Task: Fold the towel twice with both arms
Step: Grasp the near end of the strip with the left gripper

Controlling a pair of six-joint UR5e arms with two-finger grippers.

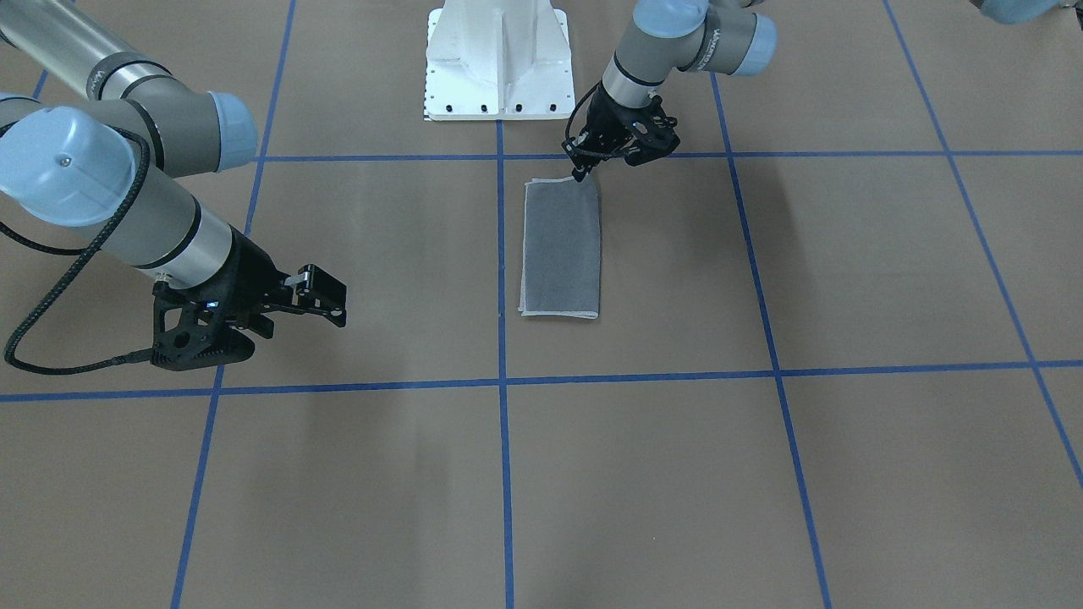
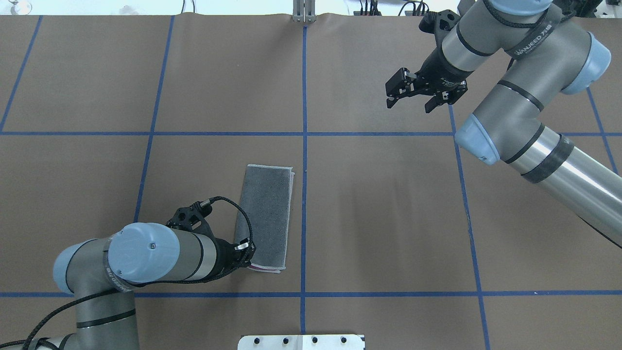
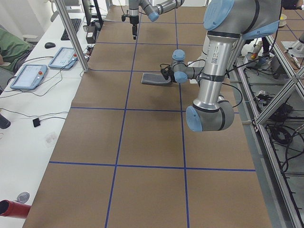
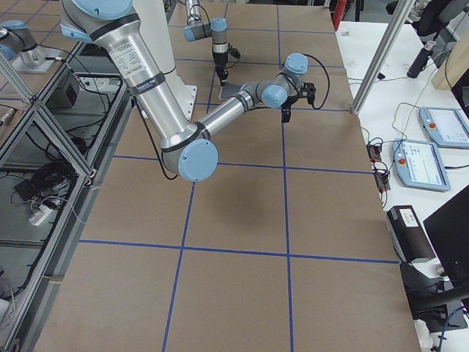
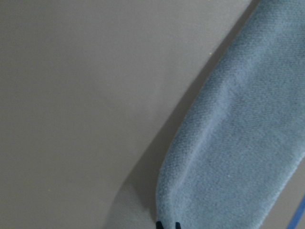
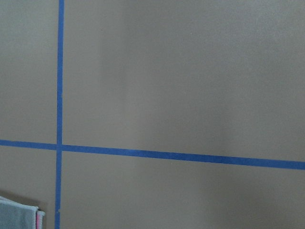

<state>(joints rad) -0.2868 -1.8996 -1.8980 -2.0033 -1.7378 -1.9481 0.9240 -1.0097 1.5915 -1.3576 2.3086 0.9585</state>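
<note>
Black two-finger right gripper, jaws apart, hovers above the brown paper-covered table with its blue tape grid. The folded dark grey terry towel lies mid-table, nearer the robot-side edge. The left gripper pinches its corner. Broad paper runs to the operator-side edge.

Brown paper covers the table, ruled into large squares by blue tape lines. In the exterior left view a white bench runs down the left of the frame. It carries a blue-edged pendant, a second pendant and a mouse. An aluminium post rises beside them. At the right, cables lie tangled on the floor. The light is even and the shadows soft.
</note>
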